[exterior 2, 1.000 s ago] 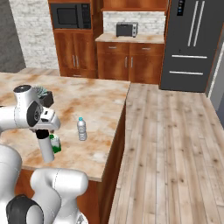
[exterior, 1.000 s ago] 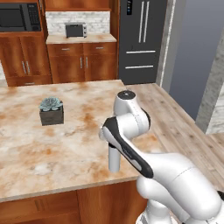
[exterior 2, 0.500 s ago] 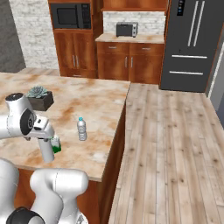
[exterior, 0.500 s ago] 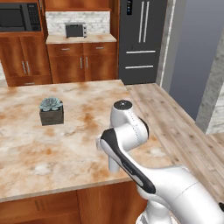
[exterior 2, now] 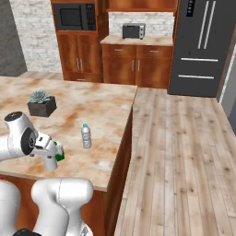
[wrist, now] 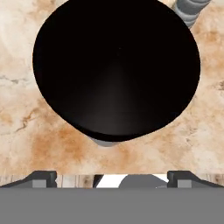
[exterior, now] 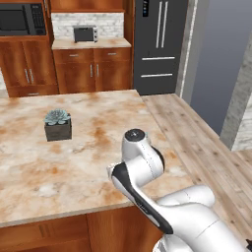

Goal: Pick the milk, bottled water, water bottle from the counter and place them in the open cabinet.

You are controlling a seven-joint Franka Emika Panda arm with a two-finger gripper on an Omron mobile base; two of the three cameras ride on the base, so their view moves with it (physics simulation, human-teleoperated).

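Look at the hand view: your gripper (wrist: 112, 177) sits beside the water bottle (wrist: 116, 70), whose round black cap fills most of the frame, with a sliver of silver body showing below it. The jaws are spread wide, one tip at each lower corner, clasping nothing. The bottle stands on the counter (exterior 2: 103, 108), near its front edge. In the right base view you can see the bottled water (exterior 2: 85, 136) upright just beyond the arm, and the green of the milk (exterior 2: 60, 153) beside the wrist. A potted succulent (exterior: 58, 124) sits farther back on the marble
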